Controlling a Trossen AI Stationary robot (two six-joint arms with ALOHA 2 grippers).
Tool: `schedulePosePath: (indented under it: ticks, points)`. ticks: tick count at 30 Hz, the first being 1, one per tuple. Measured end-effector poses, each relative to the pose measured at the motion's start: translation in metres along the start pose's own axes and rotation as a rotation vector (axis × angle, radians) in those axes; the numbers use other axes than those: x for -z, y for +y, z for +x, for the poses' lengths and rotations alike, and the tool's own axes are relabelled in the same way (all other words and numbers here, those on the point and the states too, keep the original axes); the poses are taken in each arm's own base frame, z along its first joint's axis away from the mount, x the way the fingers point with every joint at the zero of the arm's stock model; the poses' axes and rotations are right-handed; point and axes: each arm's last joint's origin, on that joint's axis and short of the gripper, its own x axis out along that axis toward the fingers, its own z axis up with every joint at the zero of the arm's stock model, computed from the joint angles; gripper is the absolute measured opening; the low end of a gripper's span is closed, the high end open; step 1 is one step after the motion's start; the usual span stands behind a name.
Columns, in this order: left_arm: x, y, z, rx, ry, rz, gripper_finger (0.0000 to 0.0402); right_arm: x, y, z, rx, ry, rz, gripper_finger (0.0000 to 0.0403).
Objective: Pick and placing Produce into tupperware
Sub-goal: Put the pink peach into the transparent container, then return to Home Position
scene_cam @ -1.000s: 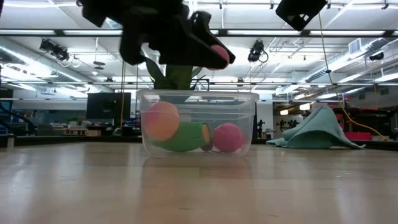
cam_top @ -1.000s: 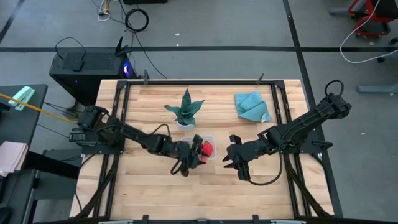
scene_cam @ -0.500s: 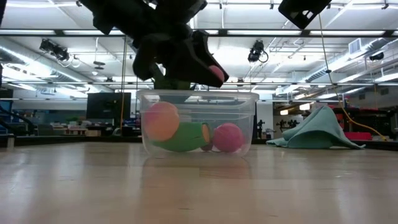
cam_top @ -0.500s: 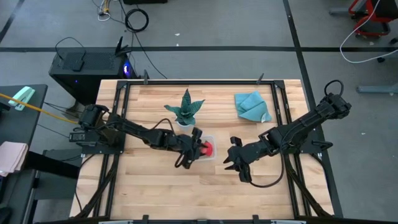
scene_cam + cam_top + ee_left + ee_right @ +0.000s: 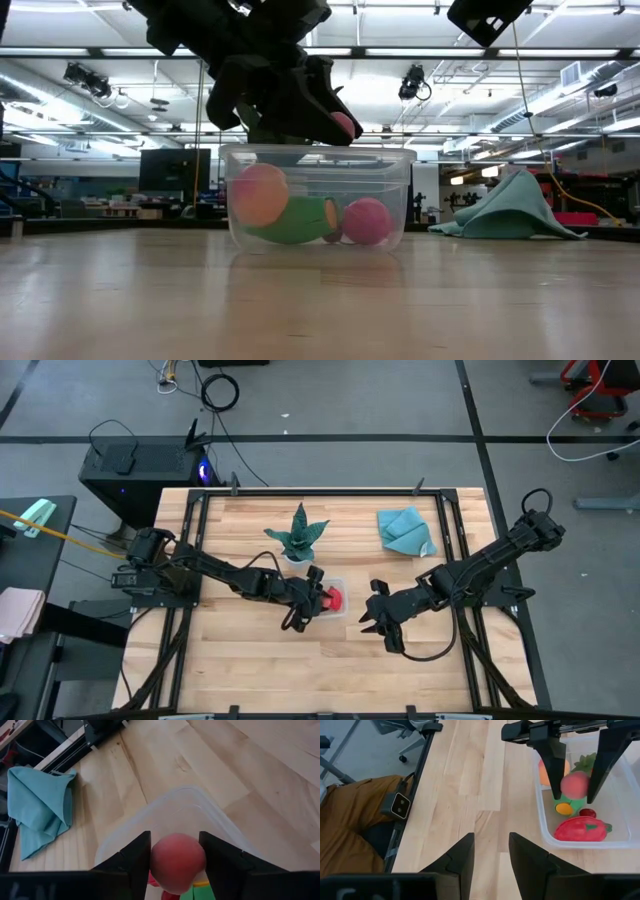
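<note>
Since a second ago the left gripper (image 5: 313,600) has moved back a little from the tub's 6 o'clock edge and come lower, and now hangs right over the tupperware (image 5: 333,611), jaws pinched on a pinkish-red round fruit (image 5: 178,860) that sits just above the rim.

Going left to right on the table: left arm reaching in from 9 o'clock, potted plant (image 5: 297,537) at about 11 o'clock of the tub, then the tub itself near the middle. Already inside it are an orange-yellow ball (image 5: 260,194), a green piece (image 5: 296,222) and a pink ball (image 5: 367,220); the right wrist view also shows a red pepper (image 5: 582,829). Past that, the right gripper (image 5: 379,617) waits at the tub's 3 o'clock, jaws part open, holding nothing. A blue cloth (image 5: 405,531) lies off at 1 o'clock.

What could go wrong — the fruit is round and the tub's getting full, so I'd guess a drop from this height could bounce it off the pile and over the wall. Going lower risks the fingers clipping the rim and shoving the light tub.
</note>
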Motion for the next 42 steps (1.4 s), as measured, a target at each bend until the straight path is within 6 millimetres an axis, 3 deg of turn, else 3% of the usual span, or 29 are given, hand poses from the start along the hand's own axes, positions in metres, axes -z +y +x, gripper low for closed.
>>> schedulePosePath:
  ticks: [13,20,24,28,33,38,42]
  points:
    - [-0.003,-0.001,0.000,-0.005,-0.022,0.000,0.0223,0.000,0.000,0.000,0.000,0.000,0.000,0.0128]
    - [-0.025,-0.006,-0.009,-0.052,-0.158,0.054,0.0216,0.000,0.000,0.000,0.000,0.000,0.000,0.0128]
    - [-0.049,0.002,-0.022,-0.125,-0.209,-0.055,0.0216,0.000,0.000,0.000,0.004,-0.002,-0.005,0.0128]
    - [-0.075,0.018,-0.050,-0.131,-0.341,-0.136,0.0205,-0.001,0.000,0.000,0.014,-0.009,-0.006,0.0128]
    - [-0.091,0.042,-0.107,-0.137,-0.485,-0.183,0.0185,0.000,0.003,0.000,0.007,-0.009,-0.014,0.0128]
    - [-0.094,0.064,-0.176,-0.164,-0.582,-0.189,0.0169,0.003,0.009,-0.001,0.001,-0.010,-0.033,0.0128]
    - [-0.082,0.073,-0.228,-0.177,-0.582,-0.199,0.0158,0.005,0.014,-0.002,0.001,-0.013,-0.042,0.0128]
